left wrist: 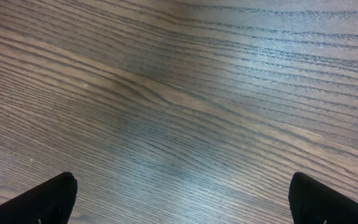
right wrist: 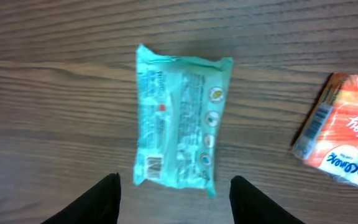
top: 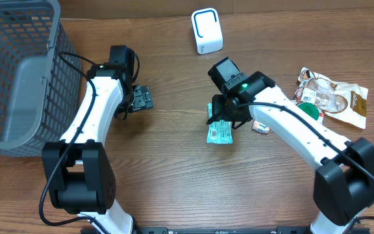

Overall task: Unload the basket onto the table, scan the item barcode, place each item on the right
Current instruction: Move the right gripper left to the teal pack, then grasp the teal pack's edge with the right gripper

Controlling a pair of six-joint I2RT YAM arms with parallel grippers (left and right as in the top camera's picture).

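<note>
A teal packet [right wrist: 179,118] lies flat on the wooden table, its printed back facing up and a small barcode [right wrist: 153,167] at its near left corner. My right gripper [right wrist: 174,180] hovers above the packet's far end, jaws apart with nothing between them. From overhead, the right gripper [top: 223,116] covers the upper end of the teal packet [top: 219,133]. A white scanner [top: 206,30] stands at the far middle of the table. My left gripper [left wrist: 182,199] is wide open over bare wood, seen from overhead [top: 140,99] left of centre.
A small orange packet [right wrist: 344,140] lies just right of the teal one, beside my right arm [top: 260,127]. A pile of snack bags [top: 333,97] sits at the right edge. A grey mesh basket [top: 18,71] fills the far left corner.
</note>
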